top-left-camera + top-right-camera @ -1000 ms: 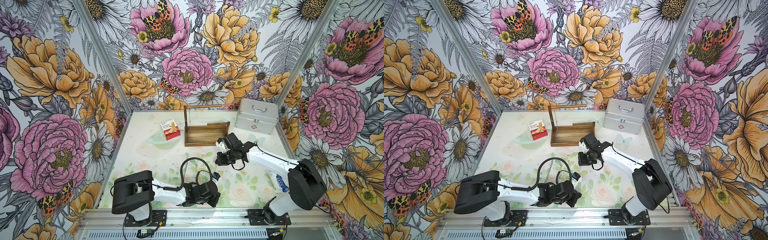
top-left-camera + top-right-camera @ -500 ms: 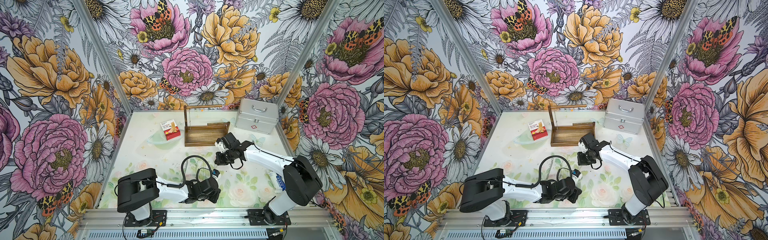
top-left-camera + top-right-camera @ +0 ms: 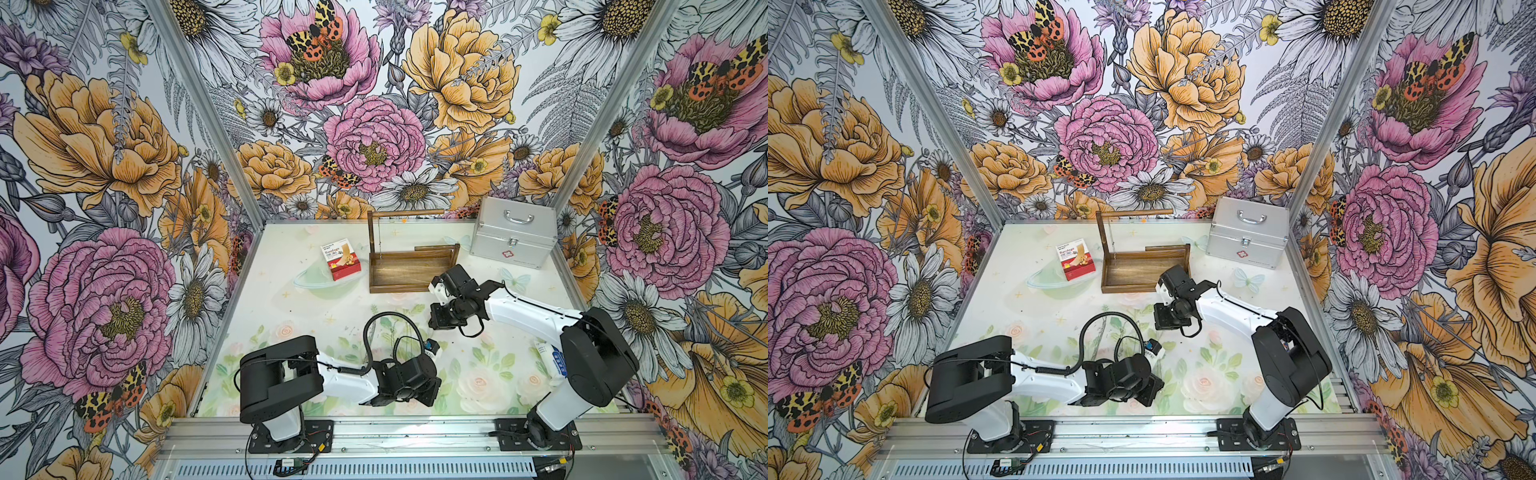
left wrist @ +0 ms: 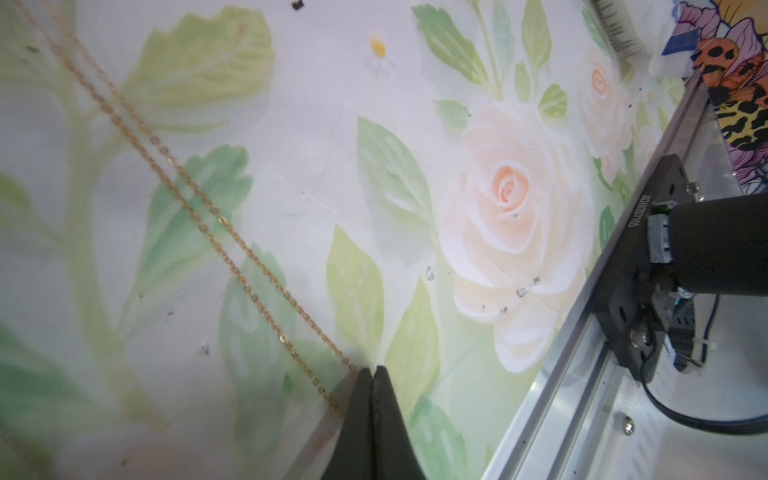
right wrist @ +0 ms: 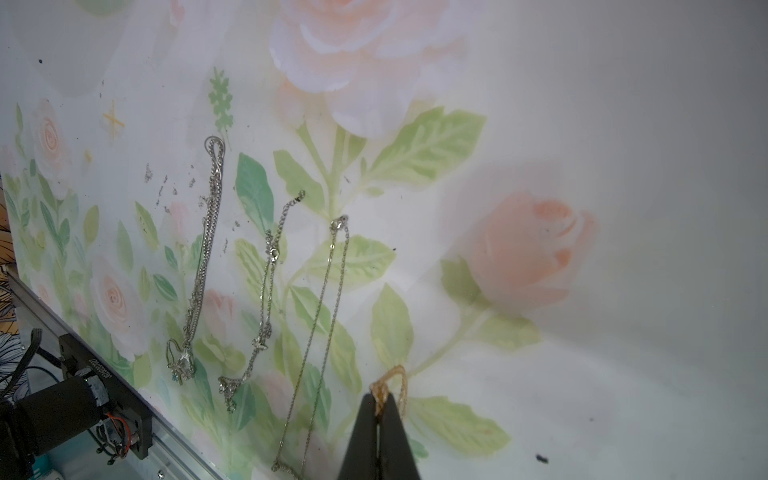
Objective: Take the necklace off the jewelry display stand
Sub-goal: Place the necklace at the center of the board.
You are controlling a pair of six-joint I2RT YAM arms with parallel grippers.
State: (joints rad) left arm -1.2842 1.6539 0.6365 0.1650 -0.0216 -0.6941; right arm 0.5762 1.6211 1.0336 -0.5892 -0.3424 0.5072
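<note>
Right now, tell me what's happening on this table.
Both arms are handling one gold necklace. The left gripper and the right gripper are each shut on it, so the chain runs between them over the table, clear of the jewelry display stand. Three silver necklaces lie flat on the table nearby.

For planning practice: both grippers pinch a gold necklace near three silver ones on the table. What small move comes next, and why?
Probably lower the gold necklace onto the table beside the three silver necklaces. The left gripper and right gripper are shut on it, away from the jewelry display stand; the silver ones lie in a row.
</note>
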